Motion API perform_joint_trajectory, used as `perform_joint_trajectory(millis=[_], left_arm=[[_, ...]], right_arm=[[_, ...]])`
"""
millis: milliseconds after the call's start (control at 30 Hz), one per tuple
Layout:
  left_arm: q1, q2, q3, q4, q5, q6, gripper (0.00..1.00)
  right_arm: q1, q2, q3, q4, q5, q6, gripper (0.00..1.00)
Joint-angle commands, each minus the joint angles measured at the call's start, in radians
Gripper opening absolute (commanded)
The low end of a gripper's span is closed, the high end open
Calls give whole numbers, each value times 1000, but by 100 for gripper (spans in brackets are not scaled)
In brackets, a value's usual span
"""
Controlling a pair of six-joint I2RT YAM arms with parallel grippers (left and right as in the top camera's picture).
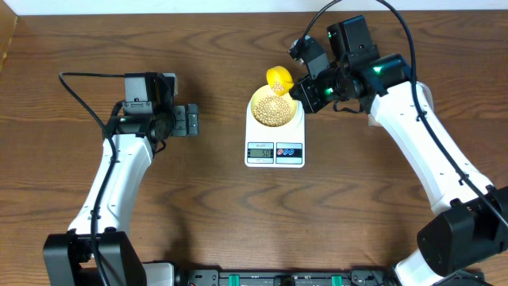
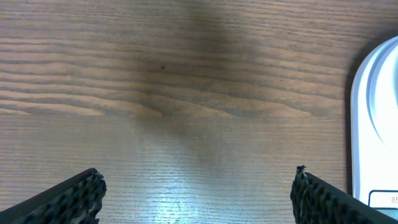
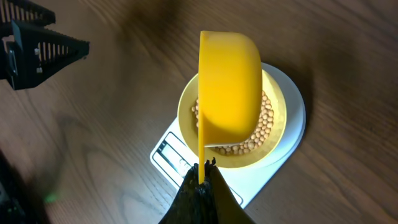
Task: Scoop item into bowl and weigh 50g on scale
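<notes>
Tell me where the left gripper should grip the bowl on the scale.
Probably the bowl's left rim, from above with one finger inside: the wall is thin there, and the scoop in the right gripper hangs over the far side.

A white scale (image 1: 275, 138) is seen lying flat on the brown table (image 1: 159, 222), close to the middle. It is shaped like a flat box with round corners. A small grey screen (image 1: 260, 151) and red and blue buttons (image 1: 289, 151) are found along its near edge. A small round yellow bowl (image 3: 185, 115) is set upright on the far part of the scale. Many small round tan beans (image 3: 264, 127) are piled inside the bowl.
</notes>
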Motion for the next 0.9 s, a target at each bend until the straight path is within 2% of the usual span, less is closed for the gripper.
perform_joint_trajectory(millis=[0, 300, 400, 533, 633, 867], left_arm=[[5, -11, -7, 2, 12, -8, 98], [5, -11, -7, 2, 12, -8, 98], [5, -11, -7, 2, 12, -8, 98], [5, -11, -7, 2, 12, -8, 98], [5, -11, -7, 2, 12, -8, 98], [5, -11, -7, 2, 12, -8, 98]], right_arm=[[-7, -8, 18, 7, 8, 14, 1], [-9, -8, 18, 11, 53, 19, 1], [-9, -8, 18, 10, -63, -28, 1], [-10, -8, 18, 3, 48, 25, 1], [-10, -8, 18, 3, 2, -19, 1], [-10, -8, 18, 3, 28, -28, 1]])
